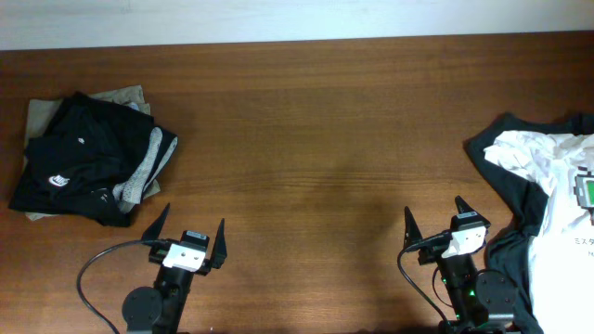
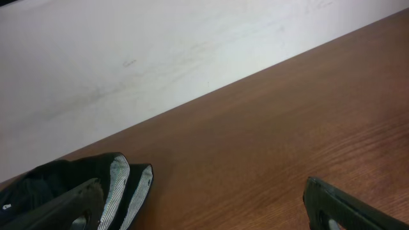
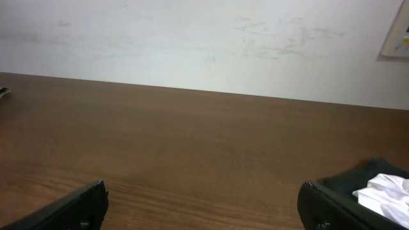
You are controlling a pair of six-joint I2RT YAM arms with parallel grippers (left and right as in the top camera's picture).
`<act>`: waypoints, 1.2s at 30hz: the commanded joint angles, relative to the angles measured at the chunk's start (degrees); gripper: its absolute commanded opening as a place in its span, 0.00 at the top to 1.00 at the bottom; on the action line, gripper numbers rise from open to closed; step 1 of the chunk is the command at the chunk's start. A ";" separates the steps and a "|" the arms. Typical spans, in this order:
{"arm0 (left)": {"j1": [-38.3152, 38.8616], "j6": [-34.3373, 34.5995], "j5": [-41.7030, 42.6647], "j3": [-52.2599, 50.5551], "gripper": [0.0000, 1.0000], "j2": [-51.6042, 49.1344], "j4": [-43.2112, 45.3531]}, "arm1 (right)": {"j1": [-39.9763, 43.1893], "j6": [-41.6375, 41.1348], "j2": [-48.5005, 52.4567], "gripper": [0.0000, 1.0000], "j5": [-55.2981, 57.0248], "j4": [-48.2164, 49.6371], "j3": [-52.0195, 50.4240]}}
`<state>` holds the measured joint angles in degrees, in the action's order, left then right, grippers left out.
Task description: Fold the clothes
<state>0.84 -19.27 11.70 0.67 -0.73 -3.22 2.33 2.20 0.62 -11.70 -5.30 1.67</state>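
Note:
A stack of folded clothes, mostly black with grey and tan layers, lies at the left of the wooden table; its edge also shows in the left wrist view. A loose pile of unfolded clothes, black and white, lies at the right edge; a corner shows in the right wrist view. My left gripper is open and empty near the front edge. My right gripper is open and empty, just left of the loose pile.
A white wall runs behind the table's far edge. A small green-and-white card lies on the loose pile at the far right. Black cables trail by each arm base.

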 commanded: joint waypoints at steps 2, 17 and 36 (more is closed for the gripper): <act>0.24 0.17 -0.61 -0.13 0.01 0.04 -0.42 | 0.33 0.37 -0.26 0.01 -0.50 -0.02 -0.42; 0.24 0.17 -0.63 -0.13 0.01 0.04 -0.42 | 0.33 0.37 -0.26 0.01 -0.50 -0.02 -0.42; 0.22 0.15 -1.79 -0.13 0.01 -0.04 -0.31 | 0.33 0.37 -0.26 0.01 -0.52 -0.04 -0.42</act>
<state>0.86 -19.27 11.70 0.67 -0.73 -3.25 2.33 2.22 0.64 -11.68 -5.30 1.67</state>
